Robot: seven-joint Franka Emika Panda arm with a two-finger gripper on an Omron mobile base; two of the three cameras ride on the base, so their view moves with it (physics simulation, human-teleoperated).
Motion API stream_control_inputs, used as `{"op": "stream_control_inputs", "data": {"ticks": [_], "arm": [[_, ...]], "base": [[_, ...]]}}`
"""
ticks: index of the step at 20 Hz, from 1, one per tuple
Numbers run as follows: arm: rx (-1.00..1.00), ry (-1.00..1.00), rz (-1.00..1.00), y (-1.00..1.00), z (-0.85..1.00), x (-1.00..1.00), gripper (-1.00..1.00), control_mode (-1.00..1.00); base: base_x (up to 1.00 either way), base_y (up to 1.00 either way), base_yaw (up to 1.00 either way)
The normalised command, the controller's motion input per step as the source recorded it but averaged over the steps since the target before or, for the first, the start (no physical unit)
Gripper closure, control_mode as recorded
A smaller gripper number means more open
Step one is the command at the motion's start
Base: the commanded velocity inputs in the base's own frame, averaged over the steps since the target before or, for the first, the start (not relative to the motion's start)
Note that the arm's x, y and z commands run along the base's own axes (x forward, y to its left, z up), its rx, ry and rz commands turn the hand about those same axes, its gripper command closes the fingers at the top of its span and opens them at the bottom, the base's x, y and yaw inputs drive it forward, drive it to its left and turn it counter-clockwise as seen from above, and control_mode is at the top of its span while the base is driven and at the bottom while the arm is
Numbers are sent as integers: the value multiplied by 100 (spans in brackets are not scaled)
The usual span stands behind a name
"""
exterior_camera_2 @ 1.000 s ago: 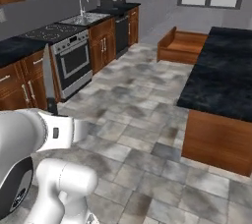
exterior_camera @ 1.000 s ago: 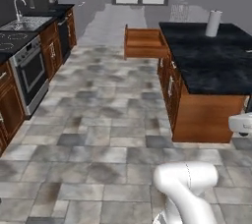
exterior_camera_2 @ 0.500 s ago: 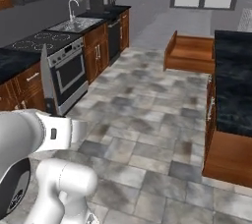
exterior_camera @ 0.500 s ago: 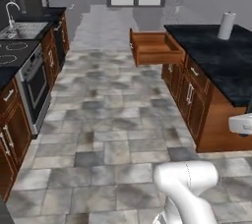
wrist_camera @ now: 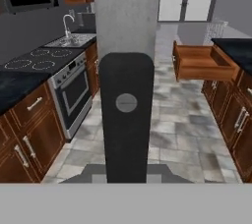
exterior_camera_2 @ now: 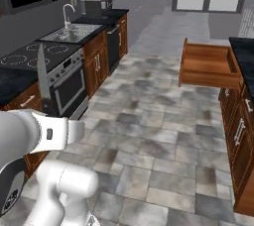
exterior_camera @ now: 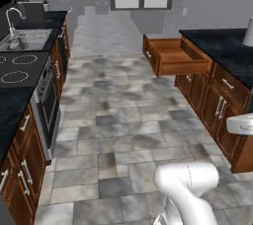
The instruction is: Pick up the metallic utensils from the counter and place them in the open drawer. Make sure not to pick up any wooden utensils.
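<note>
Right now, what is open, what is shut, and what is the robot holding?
open drawer: pulled out, nothing seen inside.
table knife: held, blade pointing up.
gripper: shut on the table knife.
oven door: shut.
island cabinet doors: shut.

My table knife (wrist_camera: 126, 70) stands so close in the hand view that its blade runs off the top edge and hides the floor behind it; my fingertips show on either side of its handle's base. The counter (exterior_camera: 225, 46) is cut by the right edge in the left base view.
</note>
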Motion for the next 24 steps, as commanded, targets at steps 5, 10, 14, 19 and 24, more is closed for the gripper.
{"op": "stream_control_inputs", "data": {"ticks": [5,10,14,19,24], "arm": [[0,0,0,0,0,0,100,100],[0,0,0,0,0,0,100,100],[0,0,0,0,0,0,100,100],[0,0,0,0,0,0,100,100],[0,0,0,0,0,0,100,100]], "base": [[96,-13,0],[78,-32,0],[74,-41,0],[53,-47,0],[19,-73,0]]}}
